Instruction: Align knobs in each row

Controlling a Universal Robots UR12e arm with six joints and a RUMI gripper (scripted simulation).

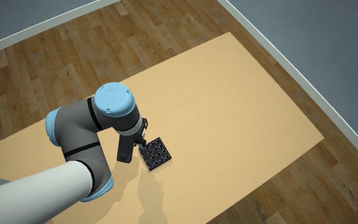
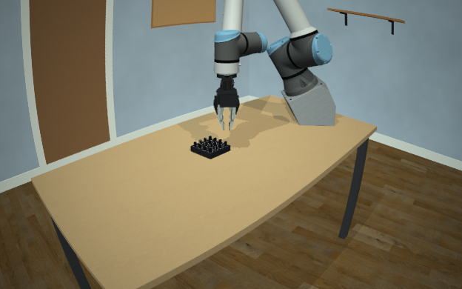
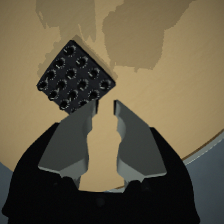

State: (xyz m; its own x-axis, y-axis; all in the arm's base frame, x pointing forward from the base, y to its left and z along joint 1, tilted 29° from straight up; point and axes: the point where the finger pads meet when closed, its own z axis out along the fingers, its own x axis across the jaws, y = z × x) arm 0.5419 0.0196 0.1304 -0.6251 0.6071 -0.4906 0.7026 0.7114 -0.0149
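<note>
The black knob box point(image 1: 160, 162) point(image 2: 201, 152) point(image 3: 94, 84) lies on the table, with rows of small upright black knobs on its top. In the wrist view it is turned like a diamond, above and left of the fingertips. The marks, letters and pointing directions of the knobs are too small and dark to read. My gripper point(image 2: 226, 130) point(image 3: 106, 100) points down with its fingers a little apart and nothing between them. It hangs above the table, clear of the box, behind it in the exterior view. The left finger hides the box's lowest corner in the wrist view.
The wooden table point(image 1: 224, 115) point(image 2: 141, 207) carries the box and the arm's grey base point(image 2: 313, 107). Shadows of the arm fall beside the box. A dark camera-like part point(image 1: 125, 149) sticks out beside the gripper in the top view. Walls stand beyond the table.
</note>
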